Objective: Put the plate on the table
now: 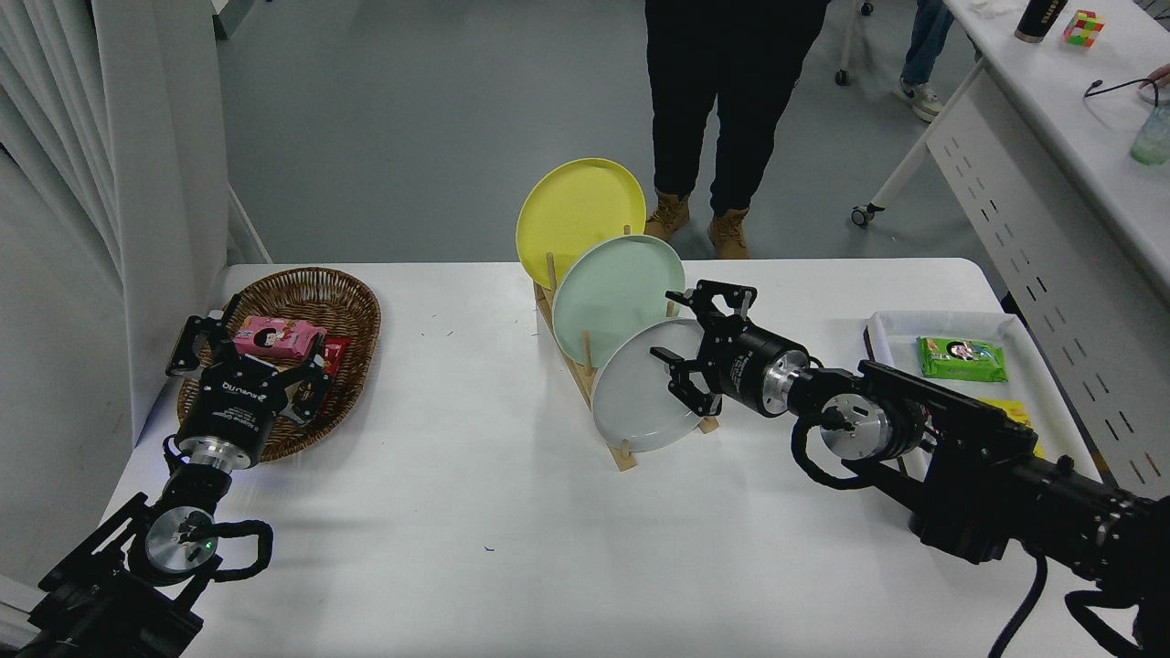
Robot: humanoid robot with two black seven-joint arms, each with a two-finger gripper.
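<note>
The light grey plate (640, 388) stands on edge in the front slot of a wooden rack (626, 454) on the white table (475, 512). My right gripper (681, 343) is open at the plate's right rim, one finger above and one in front of the rim, with nothing clamped. My left gripper (242, 352) is parked open at the lower left, over the wicker basket.
A mint-green plate (612, 288) and a yellow plate (571, 215) stand behind the grey one in the rack. A wicker basket (347, 302) with snacks sits at the left, a white snack tray (891, 322) at the right. A person (727, 110) stands beyond the far edge.
</note>
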